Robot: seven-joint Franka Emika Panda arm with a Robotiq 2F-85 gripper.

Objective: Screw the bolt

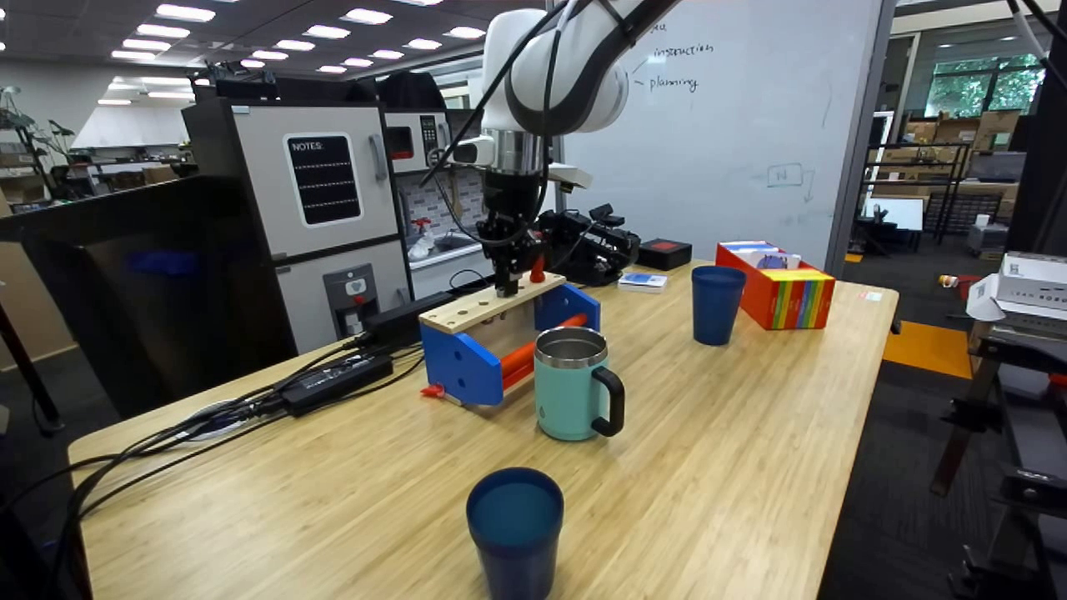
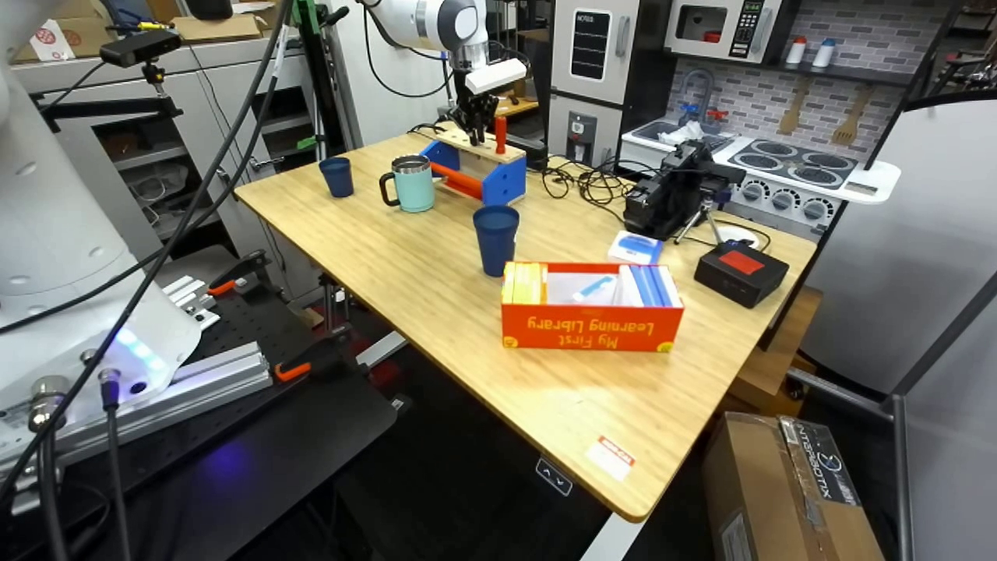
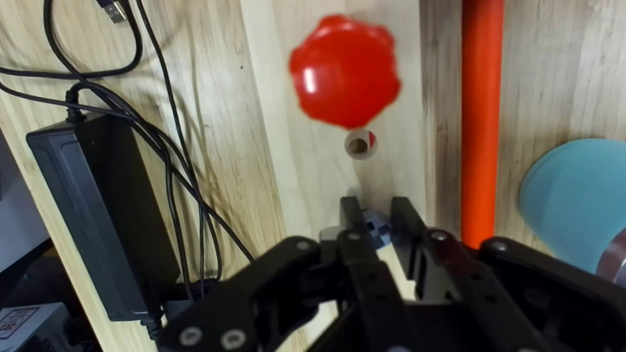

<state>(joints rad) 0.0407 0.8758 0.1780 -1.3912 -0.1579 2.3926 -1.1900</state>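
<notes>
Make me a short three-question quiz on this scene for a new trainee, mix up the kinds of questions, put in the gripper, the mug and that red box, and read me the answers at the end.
1. Multiple choice: in the wrist view, what shows between the jaws of the gripper?
A) a blue cup
B) a bolt
C) a black cable

2. True or false: the turquoise mug stands upright on the table.

3. Fill in the blank: in an exterior view, the red box bears the words, upside down there, "My First ____ Library".

Key: 1, B. 2, true. 3, Learning.
</notes>
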